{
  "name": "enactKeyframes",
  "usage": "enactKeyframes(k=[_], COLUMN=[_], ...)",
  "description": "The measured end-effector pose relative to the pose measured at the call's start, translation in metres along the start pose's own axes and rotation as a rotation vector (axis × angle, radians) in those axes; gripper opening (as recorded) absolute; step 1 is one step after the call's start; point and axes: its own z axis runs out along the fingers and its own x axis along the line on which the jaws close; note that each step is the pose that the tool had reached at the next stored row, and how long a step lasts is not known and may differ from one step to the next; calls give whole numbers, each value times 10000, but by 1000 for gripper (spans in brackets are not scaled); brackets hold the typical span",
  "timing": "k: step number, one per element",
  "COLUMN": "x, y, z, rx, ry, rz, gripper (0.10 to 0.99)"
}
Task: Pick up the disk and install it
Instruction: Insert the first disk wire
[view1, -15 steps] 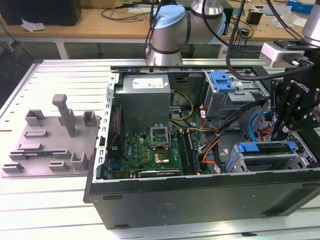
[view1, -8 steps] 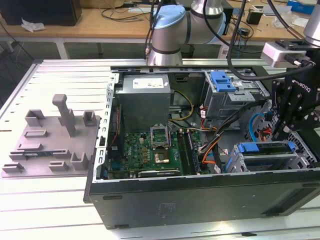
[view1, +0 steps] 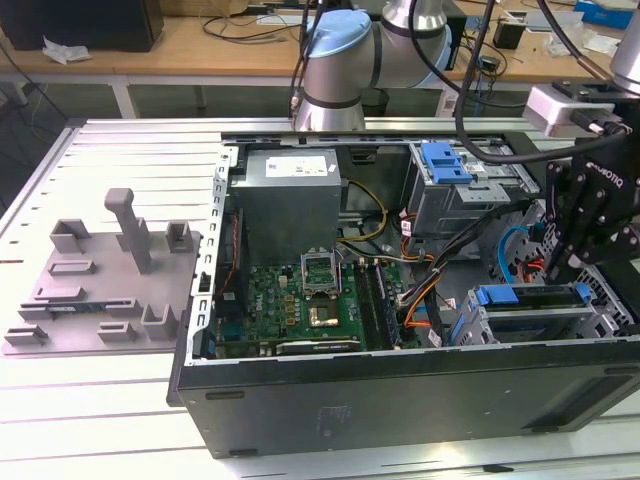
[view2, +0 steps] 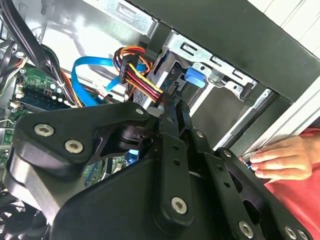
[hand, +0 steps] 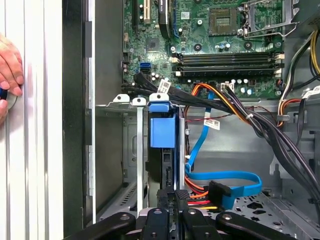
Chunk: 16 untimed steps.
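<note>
Grey plastic, the holder (view1: 100, 285) with its upright posts stands on the table (view1: 120, 170) at the exterior view's left. Next to it lies the open computer case (view1: 400, 390), motherboard (view1: 290, 300) in the middle. Toward the exterior view's right the disk (view1: 530, 295) already sits in the lower drive cage, blue rail uppermost, so I judge the pick-up done and the seating in hand. I cannot tell whether it is fully home. My gripper (view1: 562, 268) hangs right over it. In the first wrist view my fingers are drawn narrow with hardly a gap, clamping something I cannot make out. Seating calls for a straight push along the cage, clear of the blue data cable (hand: 225, 177) just beside. A person's hand (hand: 9, 65) rests outside the case wall.
</note>
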Motion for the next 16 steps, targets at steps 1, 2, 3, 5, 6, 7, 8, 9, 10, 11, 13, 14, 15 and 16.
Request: enactKeyframes(k=[1,2,3,5,6,7,8,9,10,11,13,14,15,16], x=[3,4,5,6,5,5,6,6,6,6,10,35,88,122], y=[0,1,1,0,0,0,0,0,0,0,0,0,-1,-1], z=[0,1,1,1,1,1,1,1,1,1,2,0,1,6], rx=[-4,-7,-12,-14,-15,-15,-15,-15,-14,-15,-15,-17,-17,-19], ry=[-1,-1,-2,-1,-1,-1,-1,-1,-1,-1,-27,-158,-447,-626], rz=[28,47,82,96,97,97,98,98,98,98,98,97,93,91], gripper=[169,169,169,169,169,169,169,169,169,169,169,169,169,169])
